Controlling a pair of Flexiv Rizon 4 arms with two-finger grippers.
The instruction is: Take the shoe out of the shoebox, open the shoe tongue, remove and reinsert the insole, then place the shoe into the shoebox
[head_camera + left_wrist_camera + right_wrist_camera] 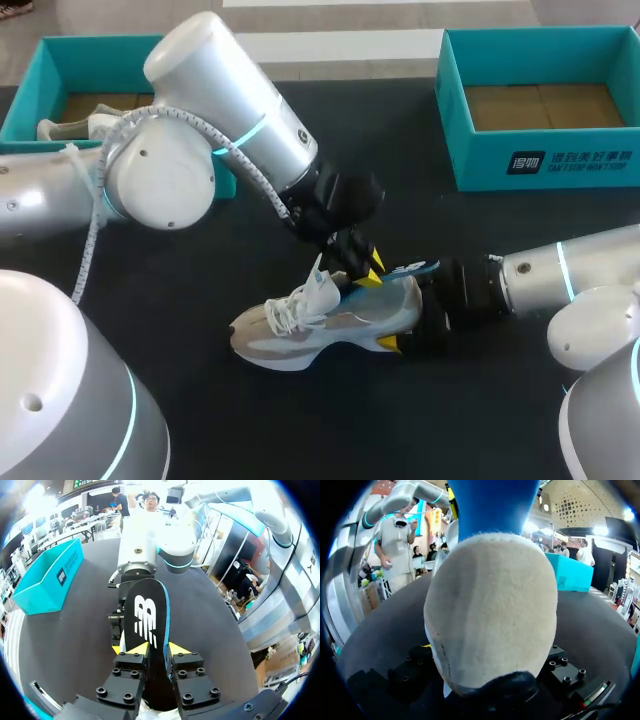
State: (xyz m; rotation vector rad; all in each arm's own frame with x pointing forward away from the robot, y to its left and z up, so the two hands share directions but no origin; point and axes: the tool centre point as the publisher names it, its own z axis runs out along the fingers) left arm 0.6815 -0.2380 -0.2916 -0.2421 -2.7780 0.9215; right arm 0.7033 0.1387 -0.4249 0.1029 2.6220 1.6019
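Shoe point(330, 325) on bench point(480, 420), out of shoebox point(545, 165). My right claw point(405, 320) clamps heel, to steady shoe against pull. My left claw point(155, 650) pinches insole point(147, 615) flat, above shoe opening. Removal or reinsertion, can't tell.

Two shoeboxes: left shoebox point(95, 47), right shoebox point(475, 165). Two shoes: table shoe point(325, 335), boxed shoe point(72, 126). One insole point(147, 617).
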